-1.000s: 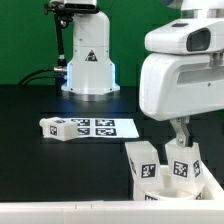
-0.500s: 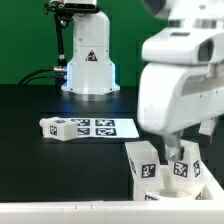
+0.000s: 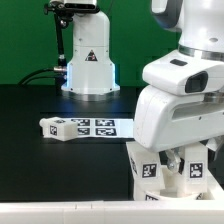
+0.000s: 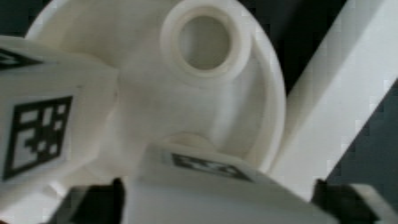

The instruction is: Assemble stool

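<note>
Far exterior-view left of the marker board: one loose leg (image 3: 52, 127) lies on the dark surface (image 3: 40, 170), its end just beside the marker board (image 3: 95, 127).

Exterior-view right of the marker board, nearer the camera: a tagged leg (image 3: 147, 168) stands close under the arm (image 3: 180, 100).

Further right of the marker board: a second tagged leg (image 3: 195, 165), partly hidden by the arm's white casing.

Seat: seen in the wrist view and partly in the exterior view, the round seat (image 4: 125, 110) lies right against the legs, one socket (image 4: 205, 42) facing the camera. It sits right of the marker board, nearer the exterior camera.

Claw: the claw (image 4: 217, 198) straddles a tagged white leg, one dark finger (image 4: 86, 205) on either side. Whether the jaws press on it or merely bracket it cannot be told.

Handling, as a judgement: the legs look like stiff, light, smooth plastic, unlikely to be fragile but apt to slip or twist.

Best hold, as a judgement: across two flat opposite faces near mid-length, leaving the end meant for the socket free.
</note>
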### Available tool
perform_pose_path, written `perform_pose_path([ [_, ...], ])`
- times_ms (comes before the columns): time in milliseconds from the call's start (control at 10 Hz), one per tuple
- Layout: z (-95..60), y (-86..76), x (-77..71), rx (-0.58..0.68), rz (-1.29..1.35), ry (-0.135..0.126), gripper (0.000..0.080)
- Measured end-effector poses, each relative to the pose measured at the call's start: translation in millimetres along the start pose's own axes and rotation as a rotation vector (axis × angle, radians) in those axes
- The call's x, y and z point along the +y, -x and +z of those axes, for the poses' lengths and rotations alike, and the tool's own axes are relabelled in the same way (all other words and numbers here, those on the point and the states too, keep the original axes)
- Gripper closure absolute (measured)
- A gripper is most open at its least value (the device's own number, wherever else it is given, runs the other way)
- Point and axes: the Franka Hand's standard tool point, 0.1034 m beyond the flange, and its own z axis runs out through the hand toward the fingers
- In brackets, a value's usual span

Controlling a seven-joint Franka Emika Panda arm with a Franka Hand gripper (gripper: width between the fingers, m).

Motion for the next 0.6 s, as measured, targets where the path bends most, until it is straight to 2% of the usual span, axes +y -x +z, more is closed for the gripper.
perform_pose_path([
  [100, 0.2, 0.1, 0.1, 0.000, 0.101, 0.000, 0.0438],
  [200, 0.3, 0.1, 0.1, 0.000, 0.163, 0.000, 0.0472],
  [400, 0.3, 0.1, -0.2, 0.000, 0.326, 0.000, 0.0472],
  [500, 0.1, -0.8, -2.6, 0.001, 0.534, -0.016, 0.0472],
  [600, 0.0, -1.6, -3.3, 0.000, 0.729, -0.051, 0.0472],
])
